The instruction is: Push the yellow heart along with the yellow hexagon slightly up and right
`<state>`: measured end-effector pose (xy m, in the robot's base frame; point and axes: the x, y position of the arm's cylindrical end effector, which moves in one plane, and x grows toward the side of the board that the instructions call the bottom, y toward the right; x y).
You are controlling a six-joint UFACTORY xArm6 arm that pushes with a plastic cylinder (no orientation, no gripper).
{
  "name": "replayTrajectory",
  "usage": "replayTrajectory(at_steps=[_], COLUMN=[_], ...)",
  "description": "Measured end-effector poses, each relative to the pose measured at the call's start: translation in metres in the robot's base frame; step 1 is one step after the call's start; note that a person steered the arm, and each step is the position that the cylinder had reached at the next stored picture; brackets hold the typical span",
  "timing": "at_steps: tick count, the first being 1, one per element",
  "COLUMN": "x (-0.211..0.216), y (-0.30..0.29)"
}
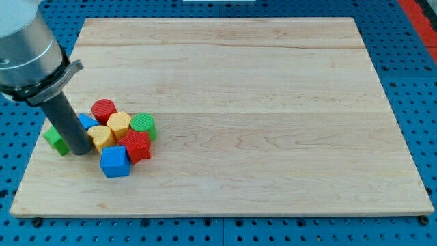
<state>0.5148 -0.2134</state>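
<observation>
The yellow heart (102,137) and the yellow hexagon (119,124) lie side by side in a tight cluster at the board's lower left. My tip (81,152) rests on the board just left of the yellow heart, touching or nearly touching it. The rod rises up and left from there and hides part of a blue block (87,122) and a green block (56,140).
Around the yellow pair sit a red cylinder (104,109), a green cylinder (144,125), a red block (137,145) and a blue cube (115,162). The wooden board (273,102) lies on a blue pegboard. Its left edge is close to the cluster.
</observation>
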Motion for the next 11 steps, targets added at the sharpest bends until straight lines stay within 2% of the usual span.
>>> replayTrajectory(at_steps=[2, 3, 4, 5, 6, 7, 9, 10, 11], x=[0.029, 0.017, 0.046, 0.028, 0.018, 0.017, 0.019, -0.014, -0.023], y=[0.023, 0.039, -0.011, -0.025, -0.005, 0.026, 0.012, 0.018, 0.053])
